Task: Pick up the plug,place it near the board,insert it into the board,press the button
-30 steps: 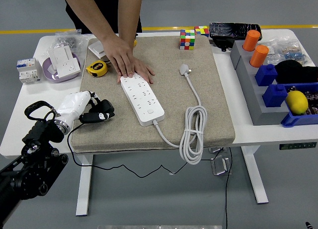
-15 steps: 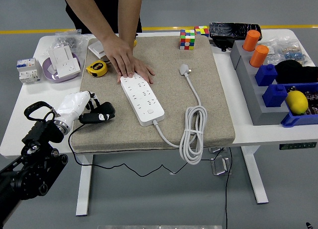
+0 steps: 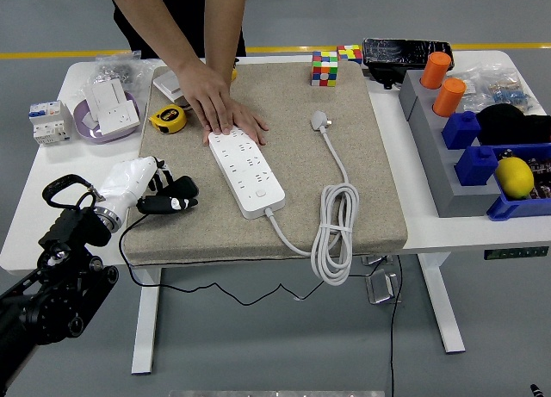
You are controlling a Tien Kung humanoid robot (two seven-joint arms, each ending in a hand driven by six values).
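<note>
Setting: grey floor with a yellow line beyond a white tabletop, most of it covered by a beige mat.
Left hand: the left hand sits at the mat's left edge, near the front-left corner, its fingers closed around a black plug whose thin black cable droops off the front edge.
Right hand: not in view.
Board: a white power strip lies diagonally in the middle of the mat, its own white cord coiled toward the front-right corner and its white plug lying toward the far edge.
Person: someone at the far side presses a hand flat on the far end of the power strip, seemingly steadying it.
Other things: a yellow tape measure near the far-left corner of the mat, colour cubes at the far edge.
Step in hand: the plug still rests on the mat; it is near the strip but apart from it.
Next move: carry the plug right toward the strip, turn its pins down over a free socket, then push it in.
</note>
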